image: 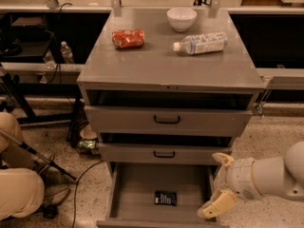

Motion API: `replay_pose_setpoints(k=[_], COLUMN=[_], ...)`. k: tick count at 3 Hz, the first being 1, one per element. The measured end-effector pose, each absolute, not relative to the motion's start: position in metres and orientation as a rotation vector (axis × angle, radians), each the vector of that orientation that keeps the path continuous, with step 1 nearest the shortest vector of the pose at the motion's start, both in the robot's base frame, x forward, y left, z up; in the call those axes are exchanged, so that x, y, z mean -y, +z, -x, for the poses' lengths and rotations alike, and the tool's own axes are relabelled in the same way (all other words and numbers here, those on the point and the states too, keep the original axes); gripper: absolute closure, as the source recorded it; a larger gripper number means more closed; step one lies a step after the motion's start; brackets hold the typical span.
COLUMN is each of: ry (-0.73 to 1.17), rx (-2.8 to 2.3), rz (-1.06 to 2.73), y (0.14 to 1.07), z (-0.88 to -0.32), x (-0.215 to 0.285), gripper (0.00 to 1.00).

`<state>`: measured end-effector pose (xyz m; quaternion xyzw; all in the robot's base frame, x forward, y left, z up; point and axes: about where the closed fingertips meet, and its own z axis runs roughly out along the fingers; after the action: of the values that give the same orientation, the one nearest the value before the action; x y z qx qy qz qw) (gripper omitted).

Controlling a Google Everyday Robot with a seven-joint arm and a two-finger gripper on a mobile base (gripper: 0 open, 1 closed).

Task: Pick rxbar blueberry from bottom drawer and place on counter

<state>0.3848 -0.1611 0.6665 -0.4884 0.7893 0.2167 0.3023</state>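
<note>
One bar (165,198), flat on the bottom drawer (135,184) floor, near its front.
Likely light, thin, crinkly and slippery, so best pinched across its narrow width. The pincer (211,184) gapes wide and empty, just right of the bottom drawer, with the desk (156,63) above.

Speckled terrazzo floor (280,127); grey rail (285,76) behind; dim warm light.

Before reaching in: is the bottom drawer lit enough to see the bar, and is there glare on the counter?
Camera view: the bottom drawer is dim, yet the rxbar blueberry shows its white print against the grey floor; the counter has a soft sheen, nothing washed out; the end effector, open at the drawer's right, is well lit.
</note>
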Motion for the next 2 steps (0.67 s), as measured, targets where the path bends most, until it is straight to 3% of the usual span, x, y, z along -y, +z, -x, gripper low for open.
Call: replay_pose_setpoints(k=[1,2], ry=[0.702,0.702], rx=[-2.048,-2.048], rz=[1.250,1.250], y=[0.5981,0.5981], z=[-0.3936,-0.3936], x=[0.1380,0.1380], gripper=[0.00,0.00])
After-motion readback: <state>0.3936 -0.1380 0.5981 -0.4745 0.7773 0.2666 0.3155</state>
